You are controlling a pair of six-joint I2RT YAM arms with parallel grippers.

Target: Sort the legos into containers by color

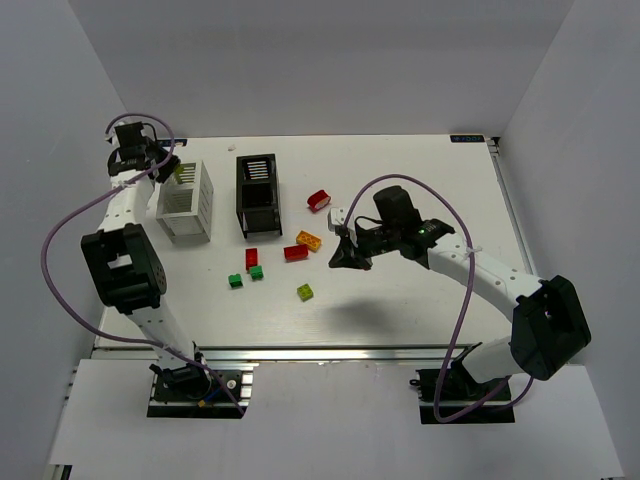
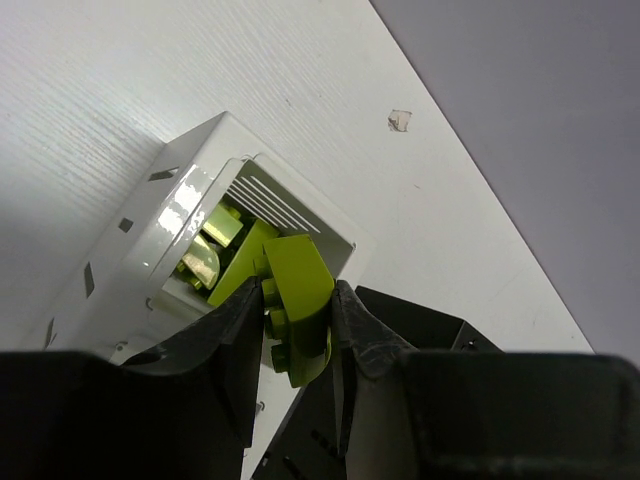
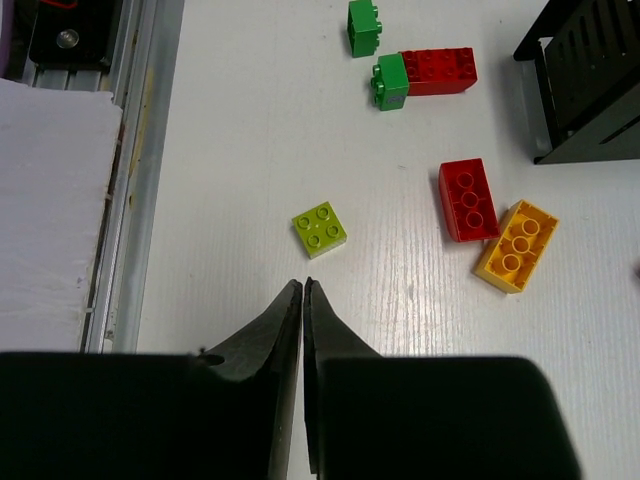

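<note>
My left gripper (image 2: 298, 312) is shut on a yellow-green brick (image 2: 300, 300) and holds it above the far compartment of the white bin (image 1: 187, 203), where more yellow-green bricks (image 2: 205, 255) lie. In the top view that gripper (image 1: 168, 168) hangs over the bin's far left corner. My right gripper (image 3: 303, 288) is shut and empty, hovering over the table mid-right (image 1: 345, 258). Loose on the table: a yellow-green brick (image 3: 320, 229), two red bricks (image 3: 468, 199) (image 3: 438, 71), an orange-yellow brick (image 3: 516, 245), two dark green bricks (image 3: 391, 81) (image 3: 364, 26), and another red brick (image 1: 319, 200). The black bin (image 1: 258, 194) stands right of the white one.
A small white piece (image 1: 338, 216) lies near the table's back edge. The aluminium rail (image 1: 300, 352) runs along the table's near edge. White walls close in the left, back and right sides.
</note>
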